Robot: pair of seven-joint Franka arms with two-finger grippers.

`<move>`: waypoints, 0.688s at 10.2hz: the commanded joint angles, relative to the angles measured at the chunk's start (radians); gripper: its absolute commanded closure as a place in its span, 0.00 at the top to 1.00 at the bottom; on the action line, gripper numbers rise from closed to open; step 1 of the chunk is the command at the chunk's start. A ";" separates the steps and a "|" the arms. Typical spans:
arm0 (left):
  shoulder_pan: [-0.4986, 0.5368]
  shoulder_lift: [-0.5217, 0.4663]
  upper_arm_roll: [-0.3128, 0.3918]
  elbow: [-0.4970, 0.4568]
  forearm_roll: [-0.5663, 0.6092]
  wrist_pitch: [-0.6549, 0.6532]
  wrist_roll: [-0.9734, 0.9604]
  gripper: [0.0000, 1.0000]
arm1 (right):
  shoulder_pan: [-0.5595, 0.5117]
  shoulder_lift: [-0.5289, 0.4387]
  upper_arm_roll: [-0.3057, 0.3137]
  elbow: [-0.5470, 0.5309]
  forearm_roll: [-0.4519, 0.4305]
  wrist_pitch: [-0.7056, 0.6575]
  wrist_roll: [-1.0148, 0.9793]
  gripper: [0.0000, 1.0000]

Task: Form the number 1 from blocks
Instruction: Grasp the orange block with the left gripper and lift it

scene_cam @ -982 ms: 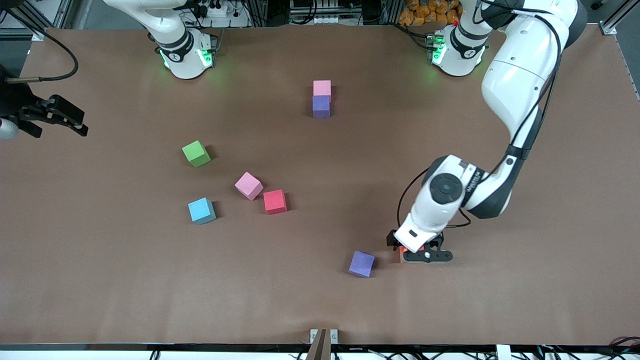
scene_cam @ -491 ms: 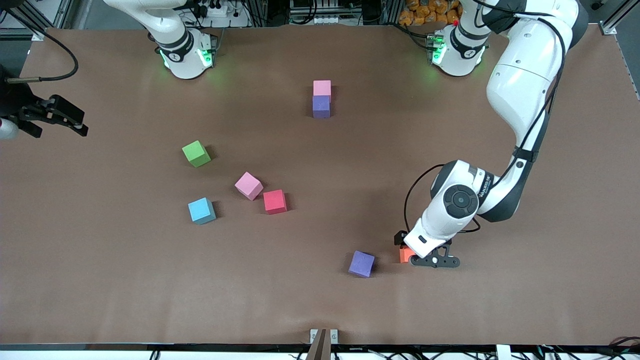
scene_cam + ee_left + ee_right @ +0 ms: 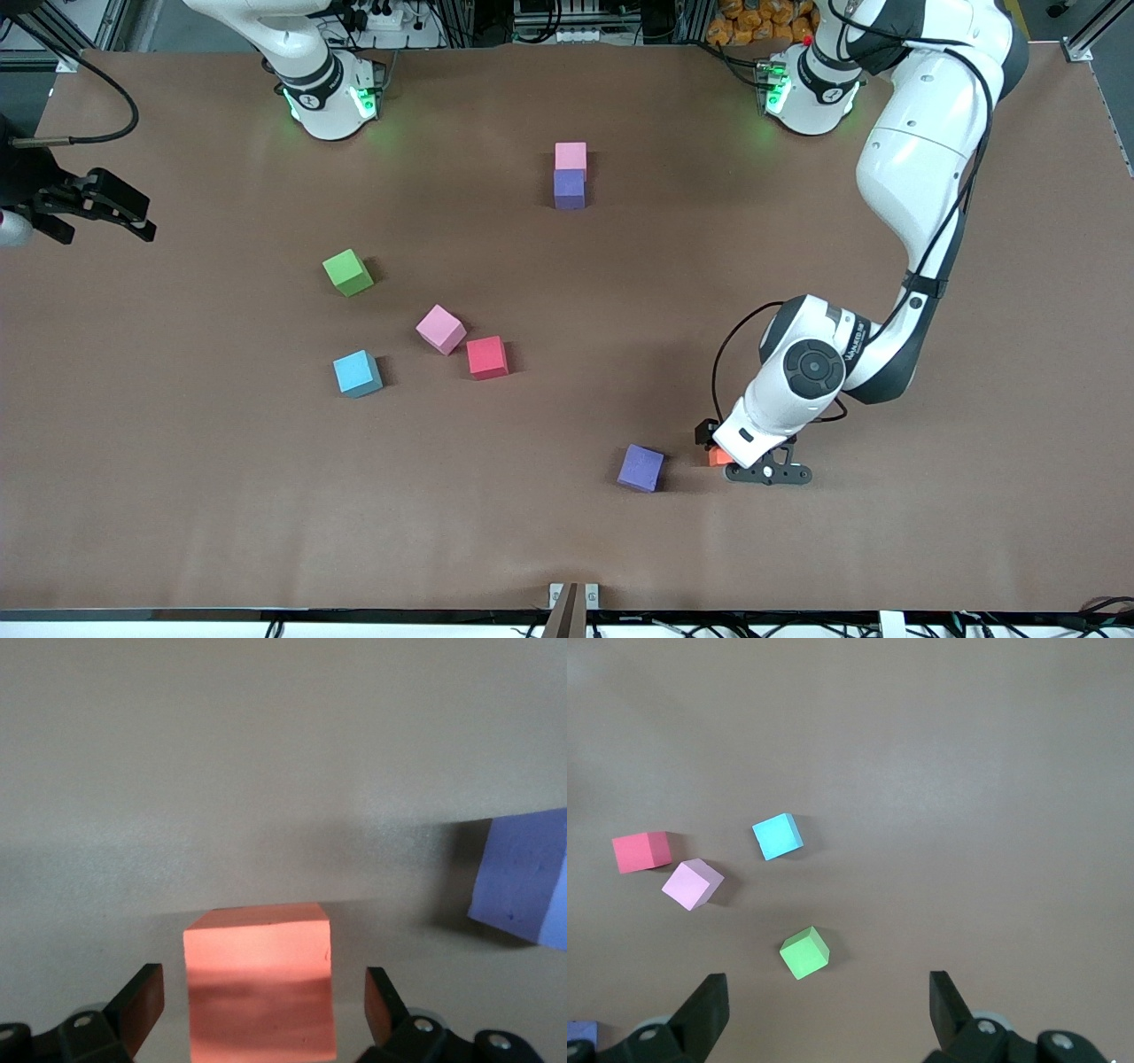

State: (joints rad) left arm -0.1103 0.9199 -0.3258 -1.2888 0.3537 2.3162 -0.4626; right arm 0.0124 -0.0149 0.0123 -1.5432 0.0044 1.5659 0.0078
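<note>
An orange block (image 3: 257, 948) rests on the table between the fingers of my left gripper (image 3: 261, 1010), which is open with a gap on each side. In the front view the hand hides most of the orange block (image 3: 718, 456) under my left gripper (image 3: 749, 465). A purple block (image 3: 640, 467) lies beside it. A pink block (image 3: 570, 155) touches a second purple block (image 3: 569, 188) near the bases. Green (image 3: 347, 271), pink (image 3: 440, 329), red (image 3: 487, 357) and light blue (image 3: 357, 373) blocks lie toward the right arm's end. My right gripper (image 3: 104, 232) waits open, high over that end.
The brown table (image 3: 567, 532) has bare cloth along its front edge and between the two groups of blocks. The right wrist view looks down on the green block (image 3: 804, 952), light blue block (image 3: 778, 835), pink block (image 3: 692, 884) and red block (image 3: 641, 851).
My left hand has shifted slightly toward the front camera over the orange block, covering more of it. The blocks and the right arm have not moved.
</note>
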 commanded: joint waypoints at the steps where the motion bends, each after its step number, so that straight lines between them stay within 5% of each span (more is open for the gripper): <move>1: -0.012 0.034 0.007 0.055 -0.025 -0.018 0.033 1.00 | -0.017 -0.002 0.008 0.002 0.014 0.002 -0.011 1.00; 7: -0.012 0.036 0.016 0.048 -0.022 -0.038 0.035 1.00 | -0.017 -0.002 0.008 0.002 0.014 0.002 -0.011 1.00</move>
State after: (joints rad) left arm -0.1127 0.9467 -0.3189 -1.2721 0.3537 2.3051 -0.4615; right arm 0.0124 -0.0149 0.0122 -1.5432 0.0044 1.5659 0.0078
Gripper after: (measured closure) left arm 0.000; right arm 0.000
